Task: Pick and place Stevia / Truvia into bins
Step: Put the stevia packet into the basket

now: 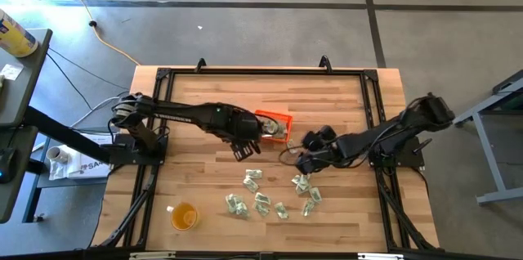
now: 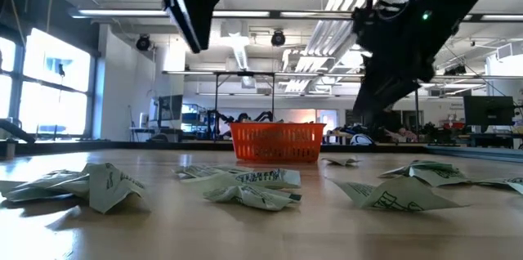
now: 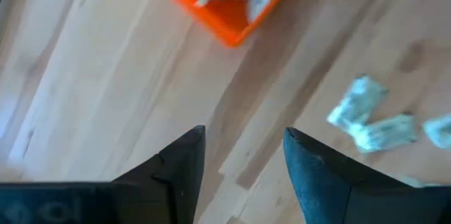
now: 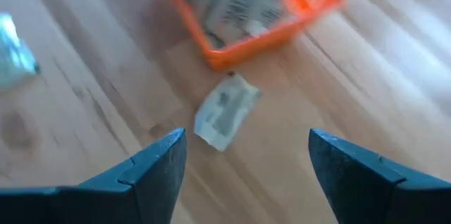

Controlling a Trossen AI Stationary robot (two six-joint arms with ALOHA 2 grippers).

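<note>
Both grippers hang empty with fingers apart beside the orange bin (image 1: 274, 124), mid-table: left gripper (image 1: 243, 147), right gripper (image 1: 306, 152). Sachets (image 1: 261, 199) lie scattered toward the table's near edge, some inside the bin

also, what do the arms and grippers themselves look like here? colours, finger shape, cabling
Both arms are matte black, jointed segments. The left gripper and right gripper each have two dark fingers that taper to wedge-like tips, with a slightly bluish-grey sheen. In the high view a bundle of cables shows at the left arm's base. No readable markings on either arm.
</note>
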